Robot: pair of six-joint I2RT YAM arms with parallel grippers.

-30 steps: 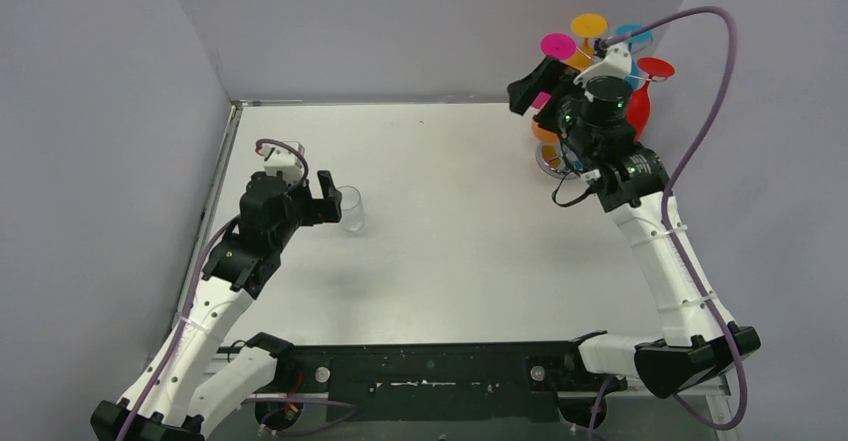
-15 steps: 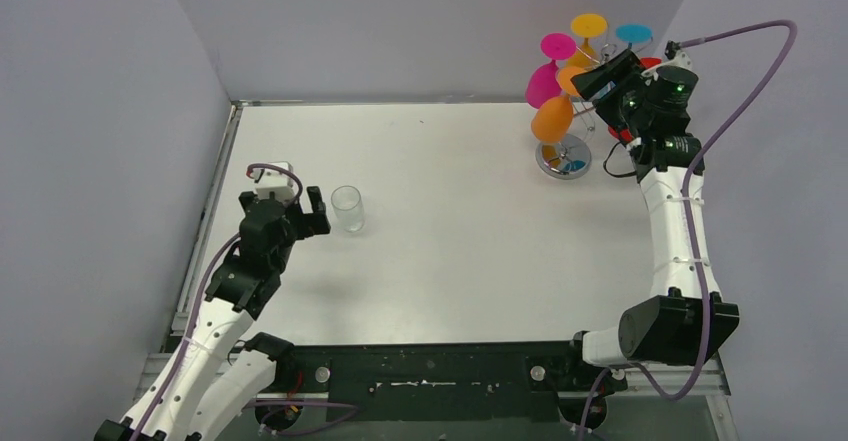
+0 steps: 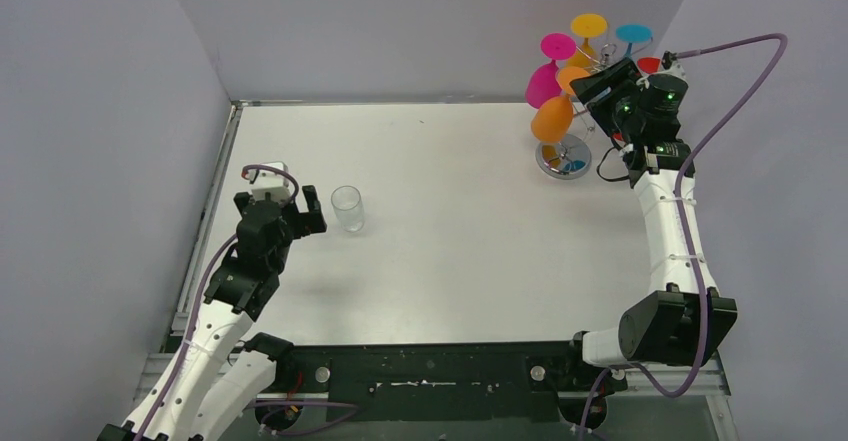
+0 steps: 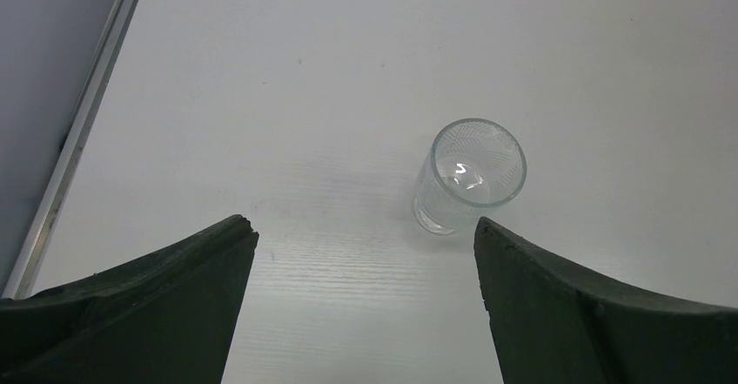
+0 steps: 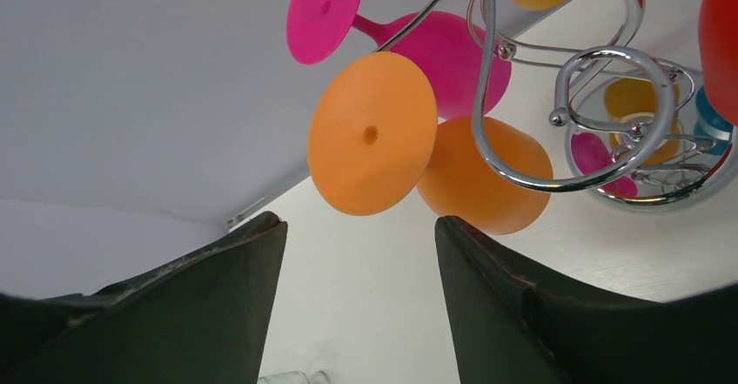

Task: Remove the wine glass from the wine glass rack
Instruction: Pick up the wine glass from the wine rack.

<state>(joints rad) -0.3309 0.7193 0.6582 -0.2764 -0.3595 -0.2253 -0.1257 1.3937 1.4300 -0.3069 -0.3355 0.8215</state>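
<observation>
The silver wire rack [image 3: 563, 156] stands at the far right of the table, its curled hook arms [image 5: 570, 114] holding several coloured wine glasses upside down. An orange wine glass [image 3: 552, 117] hangs on the near left side; its round foot [image 5: 372, 133] and bowl [image 5: 483, 175] fill the right wrist view. A pink glass [image 5: 324, 11] hangs behind it. My right gripper [image 3: 597, 85] is open and empty, level with the rack top, just right of the orange glass; it also shows in the right wrist view [image 5: 359, 227]. My left gripper [image 3: 303, 211] is open and empty, far left.
A clear tumbler [image 3: 347, 208] stands upright on the white table, just right of my left gripper; it also shows in the left wrist view [image 4: 470, 175]. Yellow [image 3: 588, 26], blue [image 3: 633, 34] and red [image 3: 648, 64] glasses hang on the rack's far side. Grey walls [image 3: 430, 21] enclose the table.
My right arm swung from in front of the rack to its right side, then edged slightly left toward the orange glass. My left gripper drew back a little from the tumbler.
</observation>
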